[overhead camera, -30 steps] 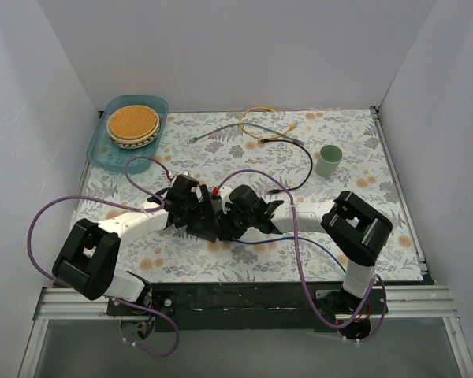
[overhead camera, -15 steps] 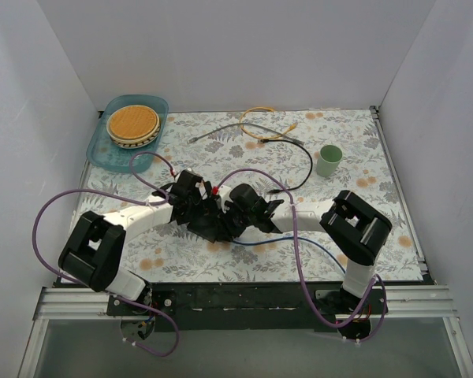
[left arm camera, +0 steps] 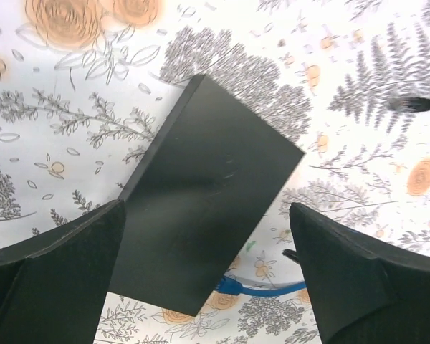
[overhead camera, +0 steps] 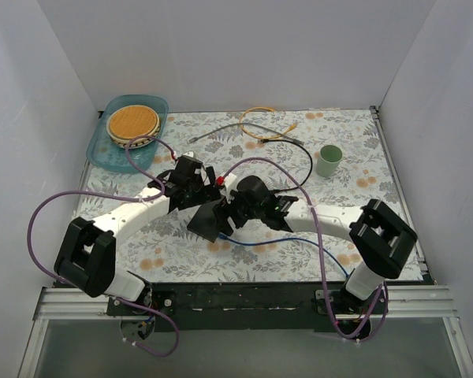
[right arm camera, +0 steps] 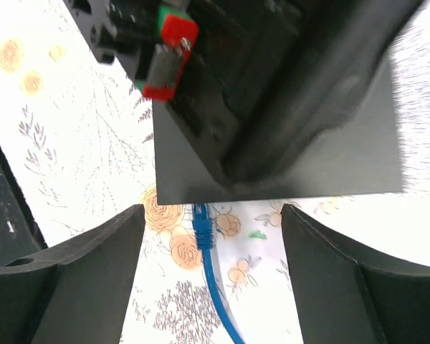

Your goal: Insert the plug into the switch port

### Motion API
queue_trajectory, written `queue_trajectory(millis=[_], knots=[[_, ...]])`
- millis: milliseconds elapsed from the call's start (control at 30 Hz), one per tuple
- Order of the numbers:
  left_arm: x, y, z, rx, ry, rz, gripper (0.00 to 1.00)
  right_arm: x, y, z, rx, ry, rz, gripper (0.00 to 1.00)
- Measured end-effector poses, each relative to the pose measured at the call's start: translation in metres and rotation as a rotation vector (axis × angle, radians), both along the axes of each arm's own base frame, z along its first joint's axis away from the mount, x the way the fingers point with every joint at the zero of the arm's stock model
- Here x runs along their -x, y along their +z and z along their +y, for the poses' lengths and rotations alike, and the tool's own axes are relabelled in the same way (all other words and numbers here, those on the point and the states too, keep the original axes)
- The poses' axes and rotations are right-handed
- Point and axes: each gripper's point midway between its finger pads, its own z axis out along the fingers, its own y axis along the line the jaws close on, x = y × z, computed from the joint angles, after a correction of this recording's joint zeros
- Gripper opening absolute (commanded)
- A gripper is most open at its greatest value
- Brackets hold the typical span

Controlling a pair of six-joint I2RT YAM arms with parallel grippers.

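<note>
Both grippers just let go. The left gripper (left arm camera: 206, 211) is spread wide above the switch (overhead camera: 207, 222), and the right gripper (right arm camera: 211, 211) has swung open too, holding nothing. Looks like the plug (right arm camera: 202, 223) is seated. Switch lies flat mid table (overhead camera: 378, 169), thin and matte black, blue cable (right arm camera: 213, 287) trailing off its near edge.

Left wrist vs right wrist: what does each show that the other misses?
Left wrist only: the whole top face of the switch, and a black plug at the right edge.
Right wrist only: the left arm with its red-green part over the switch, and the blue plug meeting the switch's edge.
Both: the switch, the blue cable, the floral cloth, and an open gripper straddling the scene, the left gripper in one and the right gripper in the other.
</note>
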Motion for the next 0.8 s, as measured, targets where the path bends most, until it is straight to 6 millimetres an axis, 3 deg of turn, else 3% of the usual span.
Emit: queue_trajectory(millis=[133,233,333,500,633,800], knots=[[-0.006,0.022,-0.002,0.003,-0.033,-0.066,0.98,-0.012,0.028,-0.014,-0.022,-0.052,-0.045,0.83],[-0.011,0.034,-0.004,0.006,-0.062,-0.107,0.98,-0.034,0.061,-0.036,-0.067,-0.134,-0.09,0.83],[-0.017,0.047,-0.012,0.026,-0.106,-0.146,0.98,-0.062,0.098,-0.069,-0.132,-0.244,-0.141,0.83],[-0.038,0.069,-0.038,0.084,-0.193,-0.21,0.92,-0.093,0.143,-0.129,-0.203,-0.424,-0.218,0.82],[-0.062,0.071,-0.062,0.097,-0.249,-0.225,0.88,-0.098,0.156,-0.159,-0.21,-0.501,-0.232,0.82],[-0.086,0.05,-0.102,0.076,-0.336,-0.198,0.88,-0.102,0.152,-0.182,-0.193,-0.566,-0.204,0.82]])
